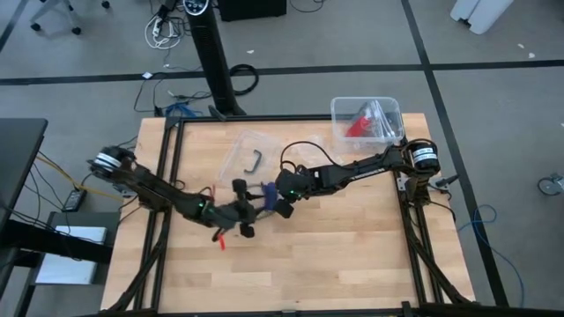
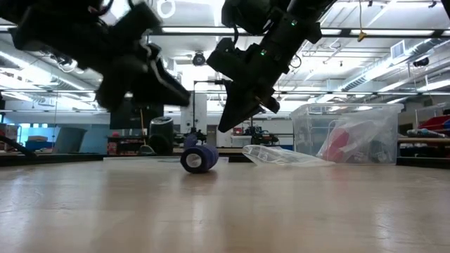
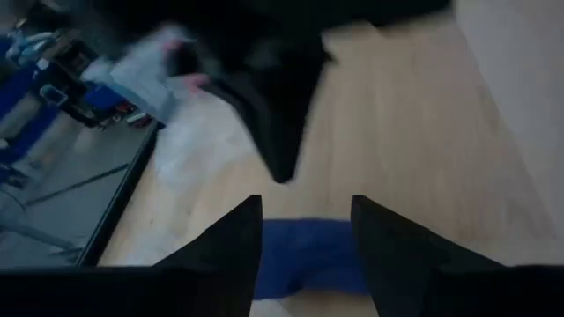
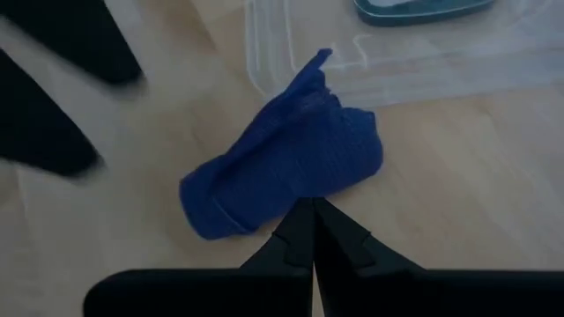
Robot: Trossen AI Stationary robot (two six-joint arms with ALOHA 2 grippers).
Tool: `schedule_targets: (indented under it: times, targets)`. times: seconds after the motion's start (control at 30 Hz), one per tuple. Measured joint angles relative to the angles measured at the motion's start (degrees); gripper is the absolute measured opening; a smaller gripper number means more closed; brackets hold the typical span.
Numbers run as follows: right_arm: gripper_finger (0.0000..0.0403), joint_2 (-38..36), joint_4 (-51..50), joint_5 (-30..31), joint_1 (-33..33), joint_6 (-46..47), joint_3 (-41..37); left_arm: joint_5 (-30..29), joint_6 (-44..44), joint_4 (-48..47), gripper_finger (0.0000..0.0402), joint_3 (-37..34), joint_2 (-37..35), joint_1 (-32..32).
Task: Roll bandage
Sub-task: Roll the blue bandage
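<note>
Both my grippers hang just above the bandage [image 4: 282, 167], which sits rolled up on the table [image 1: 352, 255] between them, touching neither. My left gripper [image 3: 304, 231] has its fingers spread apart, the roll right below and ahead of the tips. My right gripper [image 4: 310, 214] is pinched together on nothing, tips pointing down at the roll. A clear bag [image 2: 281, 155] lies just past it.

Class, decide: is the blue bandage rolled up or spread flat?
Rolled up: the bandage lies on the table as a compact roll, one loose end sticking out.
</note>
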Motion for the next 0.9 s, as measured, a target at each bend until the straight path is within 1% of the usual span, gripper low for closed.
schedule_targets:
  times: [0.13, 0.23, 0.3, 0.33, 0.43, 0.47, 0.53, 0.63, 0.7, 0.77, 0.9]
  targets:
    - [0.0000, 0.04, 3.37, 0.00, 0.28, -1.74, -0.07, 1.64, -6.22, 0.33, 0.0177, -5.40, -7.61, 0.65]
    - [0.0000, 0.04, 6.87, -0.61, 0.50, -3.85, -0.04, 8.61, -12.77, 1.03, 0.0172, -9.92, -11.27, 1.84]
    - [0.0000, 0.04, 5.60, 0.23, 0.57, -3.53, -0.04, 14.02, -17.35, 0.99, 0.0165, -12.20, -11.83, 2.50]
    - [0.0000, 0.04, 4.49, 0.74, 0.57, -2.63, -0.04, 15.73, -18.99, -0.25, 0.0161, -13.06, -11.71, 2.84]
    - [0.0000, 1.14, 2.99, 2.72, 0.00, 0.51, -0.58, 15.40, -22.43, -3.25, 0.0146, -14.37, -9.07, 4.40]
    - [0.0000, 1.98, 3.12, 2.76, -0.32, 1.32, -1.11, 14.91, -22.67, -3.19, 0.0141, -14.63, -8.39, 4.97]
    - [0.0000, 3.79, 2.89, 2.60, -1.05, 2.57, -2.27, 13.77, -22.51, 0.16, 0.0132, -14.71, -6.78, 6.25]
    - [0.0000, 6.41, 6.74, 1.16, -2.28, 4.07, -3.39, 12.11, -20.78, 2.19, 0.0121, -14.60, -5.15, 8.56]
    - [0.0000, 8.01, 9.65, -0.23, -2.86, 4.74, -3.86, 12.17, -18.51, 3.16, 0.0113, -13.73, -3.82, 9.97]
    - [0.0000, 8.96, 12.97, -1.39, -3.07, 4.50, -3.76, 13.04, -16.46, 3.34, 0.0104, -13.01, -2.88, 11.40]
    - [0.0000, 9.64, 16.48, -2.25, -3.15, 3.06, -3.92, 17.16, -13.50, 3.31, 0.0088, -11.40, 0.27, 14.30]
